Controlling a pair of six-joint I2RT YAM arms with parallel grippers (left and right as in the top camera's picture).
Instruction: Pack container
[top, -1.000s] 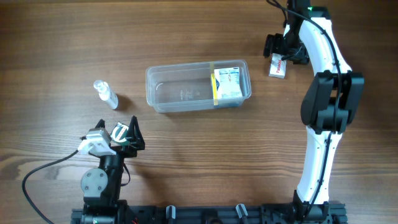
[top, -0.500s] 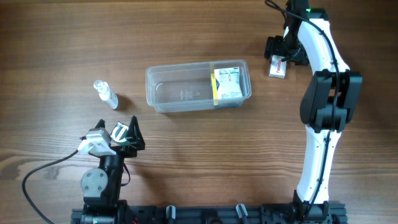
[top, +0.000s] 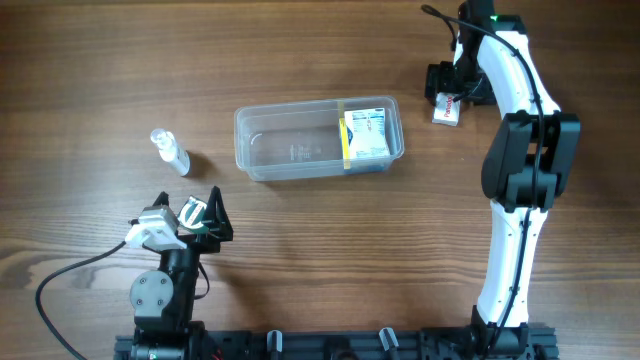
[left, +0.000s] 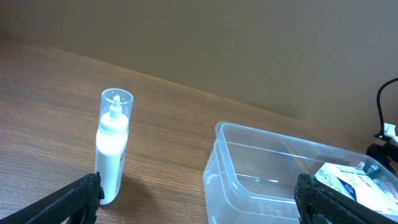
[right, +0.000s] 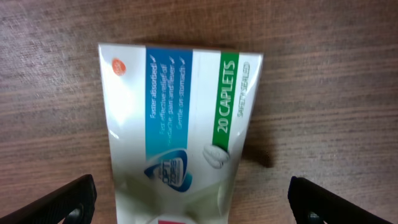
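The clear plastic container (top: 318, 138) sits mid-table and holds a small white, blue and yellow box (top: 366, 134) at its right end; it also shows in the left wrist view (left: 292, 177). A white caplet box (top: 447, 108) lies flat on the table to the container's right. My right gripper (top: 450, 84) is open just above this box, its fingers either side of the box (right: 177, 134). A small white spray bottle (top: 170, 151) stands left of the container, seen in the left wrist view (left: 112, 146). My left gripper (top: 200, 212) is open and empty at the near left.
The table is dark brown wood (top: 330, 250). Black cables run from the left arm's base (top: 70, 275) and near the right arm at the far edge (top: 440, 12).
The right gripper has lowered very slightly over the caplet box. Nothing else has moved.
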